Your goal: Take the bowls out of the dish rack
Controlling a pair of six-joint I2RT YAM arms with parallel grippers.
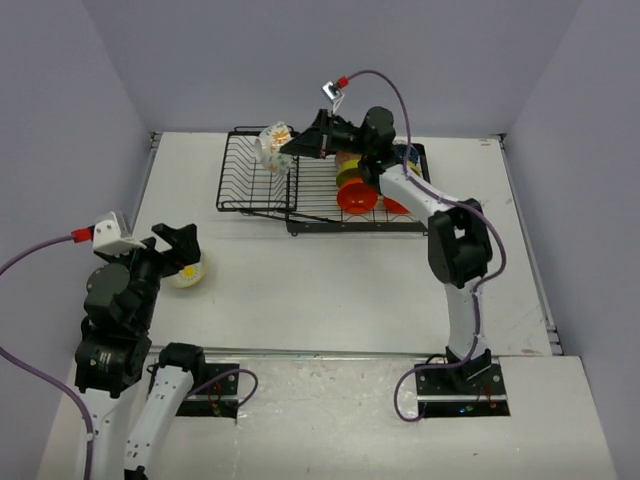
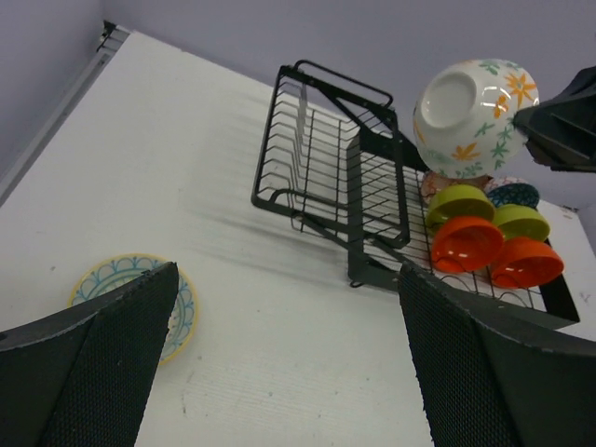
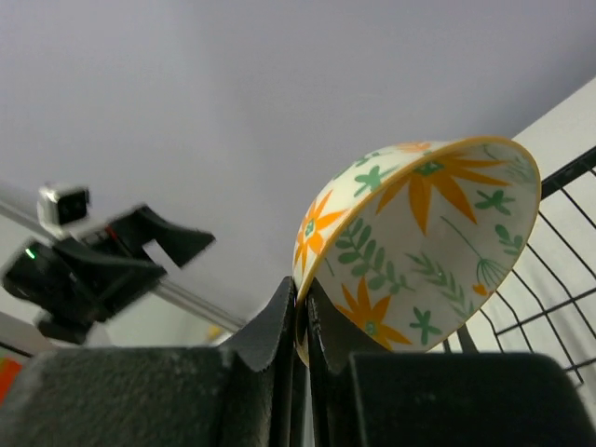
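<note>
Top external: right gripper (image 1: pixel 291 148) pinching rim of floral bowl (image 1: pixel 272 146). Bowl tilted on side, held up over basket section of dish rack (image 1: pixel 232 190). Orange bowls (image 1: pixel 357 197) and green bowls (image 1: pixel 350 174) sit in slotted tray section. Left gripper (image 1: pixel 181 243) fingers spread wide, holding nothing, above yellow-rimmed bowl (image 1: pixel 187 272) on table (image 1: pixel 330 290), well apart from rack.

The raised bowl (image 3: pixel 419 242) is cream with orange flowers, green leaves and a yellow rim. Black rack (image 2: pixel 321 177); orange bowls (image 2: pixel 463 244); lime-green bowls (image 2: pixel 458 200). On the white bench (image 2: pixel 279 372), the yellow-edged bowl (image 2: pixel 116 277) has blue scallops.
</note>
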